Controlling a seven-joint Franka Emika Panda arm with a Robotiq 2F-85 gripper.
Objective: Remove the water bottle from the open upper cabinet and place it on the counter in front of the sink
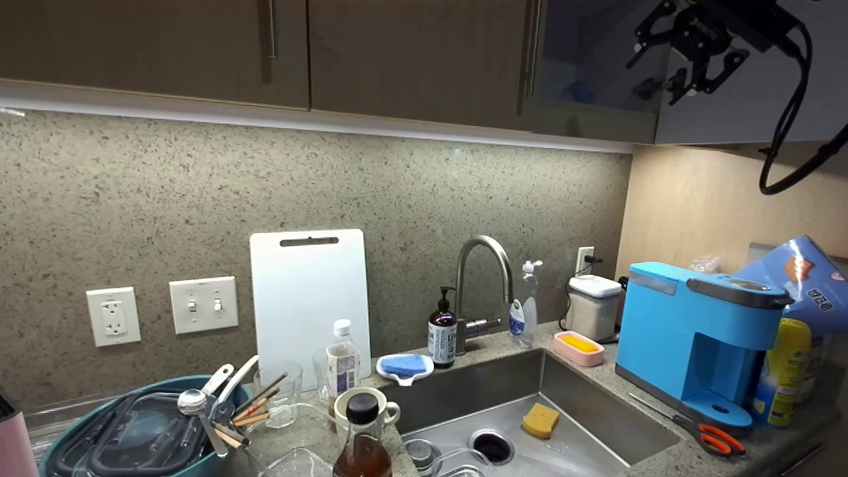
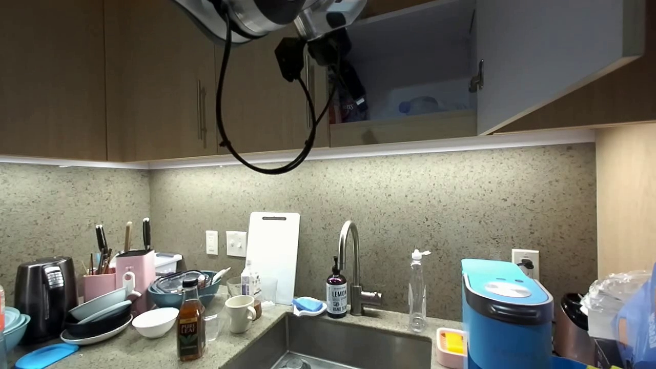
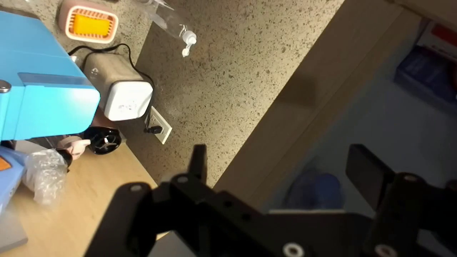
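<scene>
Your black pincer (image 3: pixel 282 167): sides wide apart. See-through plastic water bottle (image 2: pixel 426 105), blue-capped, lies in open brown upper cabinet (image 2: pixel 405 128).

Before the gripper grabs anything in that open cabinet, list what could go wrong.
The clear bottle in the cabinet seems to lie on its side, so the open gripper might roll it instead of grasping it. The front lip partly hides it and may catch it on the way out. Scissors lie on the counter beside the sink; a careless set-down could hit them.
</scene>
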